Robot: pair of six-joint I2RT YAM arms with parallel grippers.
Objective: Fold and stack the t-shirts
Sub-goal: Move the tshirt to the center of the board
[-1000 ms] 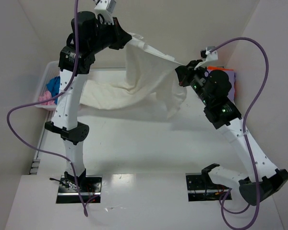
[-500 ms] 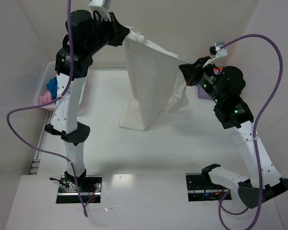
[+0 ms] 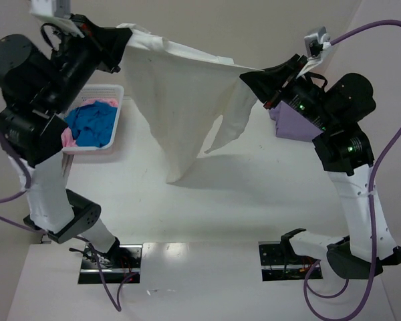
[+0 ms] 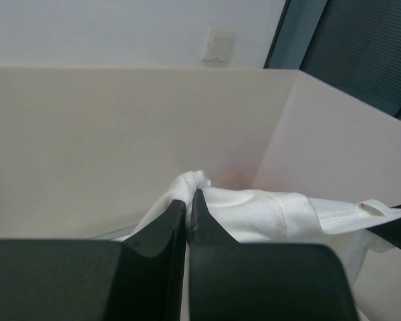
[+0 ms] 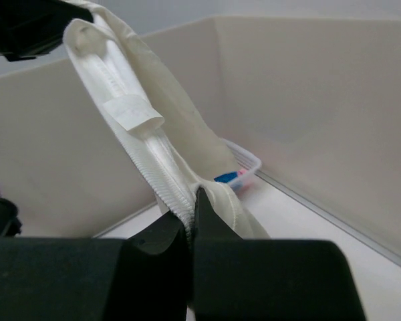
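Note:
A large cream-white t-shirt [image 3: 180,100] hangs stretched in the air between both arms, its lower end dangling just above the table. My left gripper [image 3: 123,40] is shut on its upper left corner [image 4: 190,184]. My right gripper [image 3: 248,75] is shut on the ribbed collar edge [image 5: 177,197] at the upper right. A lavender-purple t-shirt [image 3: 291,124] lies folded at the back right, partly hidden behind the right arm. Blue [image 3: 93,120] and pink [image 3: 68,137] t-shirts sit in the basket.
A white plastic basket [image 3: 117,100] stands at the back left of the table, also visible far off in the right wrist view [image 5: 244,160]. Pale walls enclose the table on three sides. The arm bases sit at the near edge.
Both arms have risen and spread apart, lifting the cream-white shirt off the table until it hangs free. The left arm swung left and up, uncovering the basket.

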